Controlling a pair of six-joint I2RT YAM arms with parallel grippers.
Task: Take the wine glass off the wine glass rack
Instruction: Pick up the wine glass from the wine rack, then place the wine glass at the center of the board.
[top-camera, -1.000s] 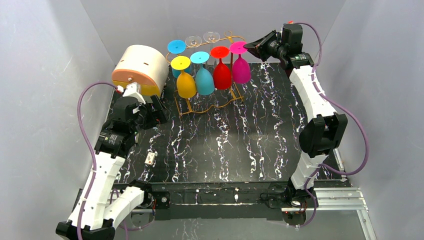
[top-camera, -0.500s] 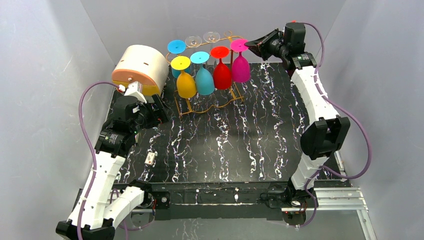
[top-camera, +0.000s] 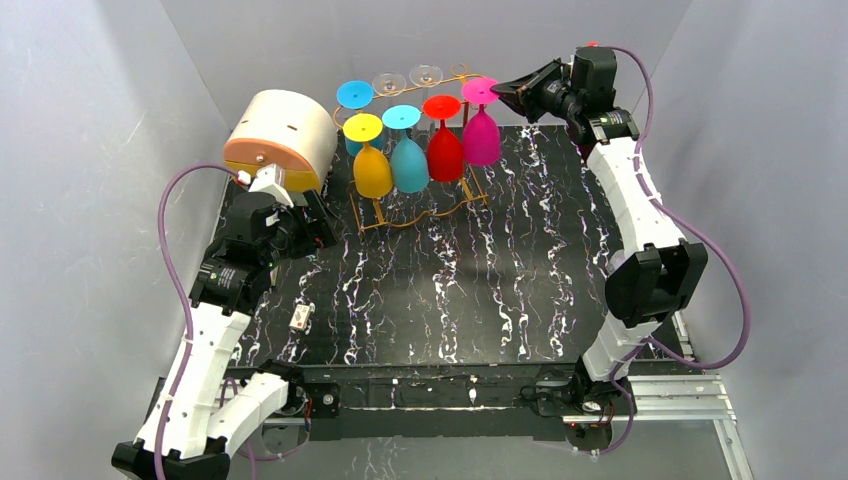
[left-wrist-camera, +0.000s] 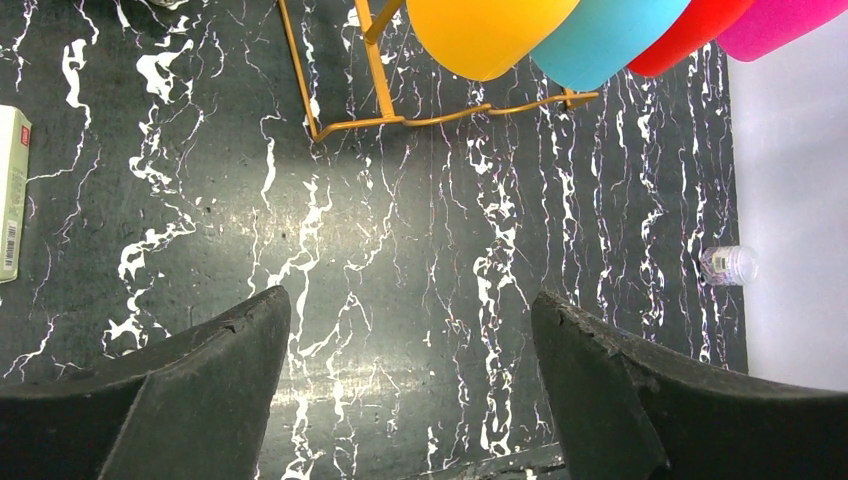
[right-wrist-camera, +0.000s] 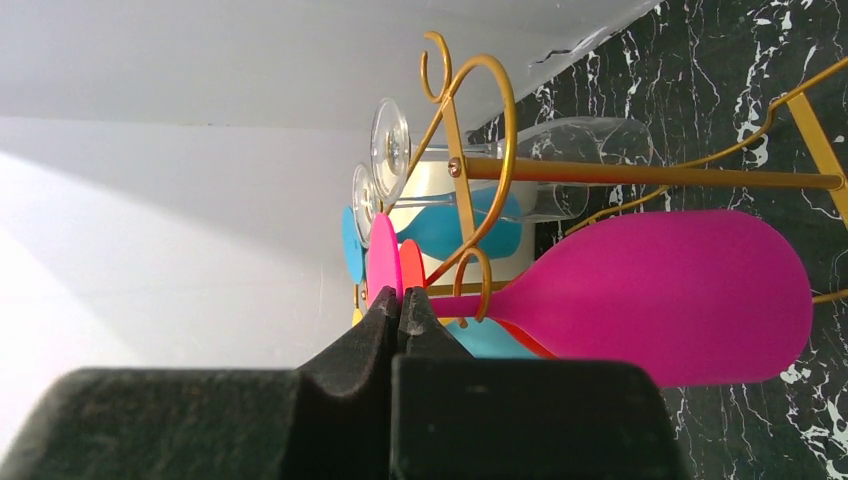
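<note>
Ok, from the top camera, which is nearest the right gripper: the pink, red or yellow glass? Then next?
1. Magenta plastic wine glass, far right, beside the right gripper.
2. Red plastic wine glass, second from right.
3. Yellow plastic wine glass, left end.

Left arm (top-camera: 212, 335): folded low at the left side, elbow bent, wrist apparently angled downward. Left gripper (left-wrist-camera: 410, 310): jaws spread wide, nothing between them. Right arm (top-camera: 632, 195): reaching far forward, raised. Right gripper (right-wrist-camera: 398, 300): fingers pressed together, pointing left.
</note>
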